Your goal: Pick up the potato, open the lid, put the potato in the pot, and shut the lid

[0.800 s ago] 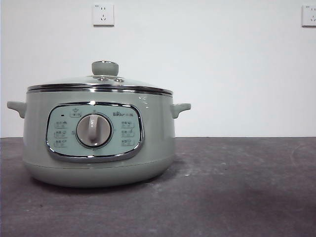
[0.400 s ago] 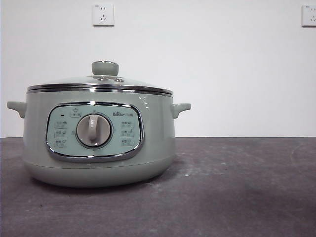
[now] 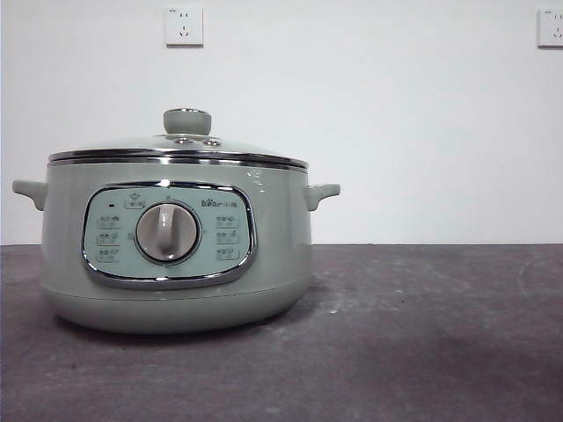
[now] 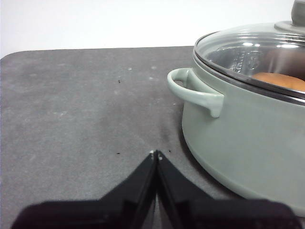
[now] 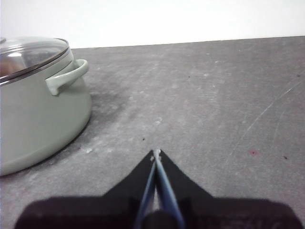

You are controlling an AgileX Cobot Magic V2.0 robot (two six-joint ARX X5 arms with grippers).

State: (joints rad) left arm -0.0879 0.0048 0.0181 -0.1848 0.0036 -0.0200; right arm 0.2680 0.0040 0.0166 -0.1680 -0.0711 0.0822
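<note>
The sage-green pot (image 3: 176,246) stands on the dark table at the left of the front view, dial facing me. The glass lid (image 3: 180,148) with its green knob sits closed on it. In the left wrist view the orange-brown potato (image 4: 281,80) shows through the lid (image 4: 248,50), inside the pot (image 4: 248,129). My left gripper (image 4: 156,153) is shut and empty, low over the table beside the pot's handle (image 4: 193,90). My right gripper (image 5: 156,152) is shut and empty on the pot's (image 5: 38,114) other side, apart from it. Neither arm shows in the front view.
The dark grey table (image 3: 422,334) stretches to the right of the pot. A white wall with two sockets (image 3: 183,25) stands behind it. The table's far edge (image 4: 71,49) shows in the left wrist view.
</note>
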